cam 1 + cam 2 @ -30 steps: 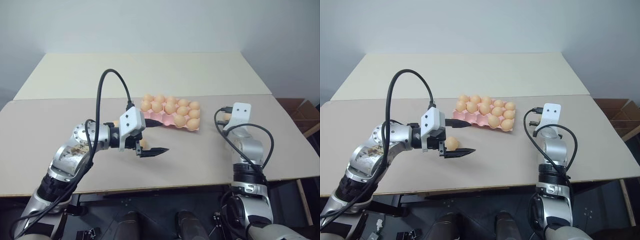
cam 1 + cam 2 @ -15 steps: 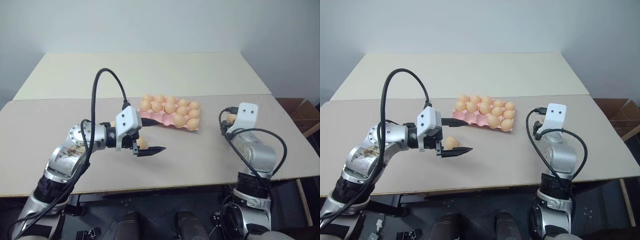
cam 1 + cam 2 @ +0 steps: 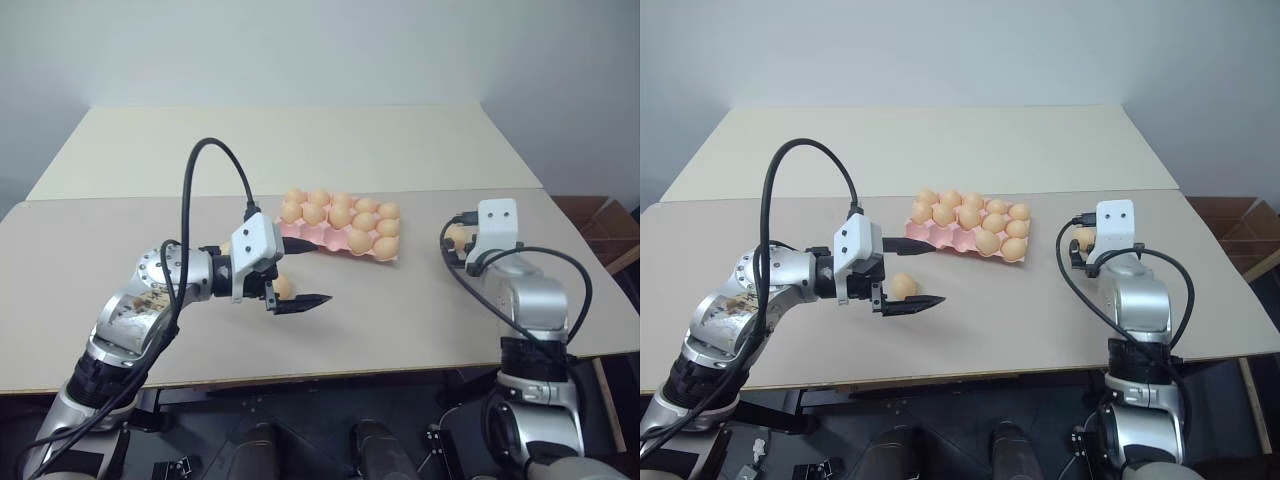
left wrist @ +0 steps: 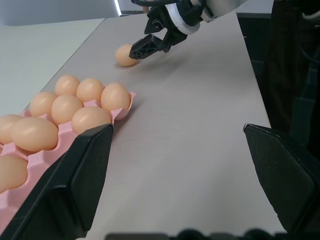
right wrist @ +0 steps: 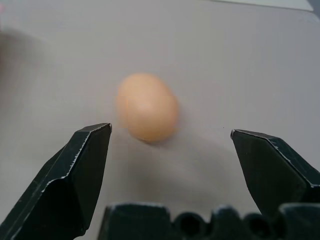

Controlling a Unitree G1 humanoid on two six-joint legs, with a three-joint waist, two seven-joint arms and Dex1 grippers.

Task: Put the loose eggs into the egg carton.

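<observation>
The pink egg carton (image 3: pixel 301 232) lies mid-table with several eggs (image 3: pixel 352 221) in its cups. My left gripper (image 3: pixel 312 271) hovers open just in front of the carton's left end, pointing right. A loose egg (image 3: pixel 283 287) lies on the table, seen between its fingers (image 3: pixel 305 300) near their base. Another loose egg (image 5: pixel 147 106) lies right of the carton. My right gripper (image 5: pixel 170 131) is open, with that egg just ahead of its fingertips and touching neither. The left wrist view shows the carton (image 4: pixel 40 165) and, far off, the right gripper (image 4: pixel 150 46) beside that egg (image 4: pixel 125 55).
The beige table (image 3: pixel 400 310) is two boards joined by a seam behind the carton. Its front edge runs close under both arms. Black cables loop above each wrist. Cardboard boxes (image 3: pixel 600 225) stand off the table's right side.
My right arm's elbow has swung out to the right and its wrist shifted a little right beside the egg. The left arm and the eggs stay where they were.
</observation>
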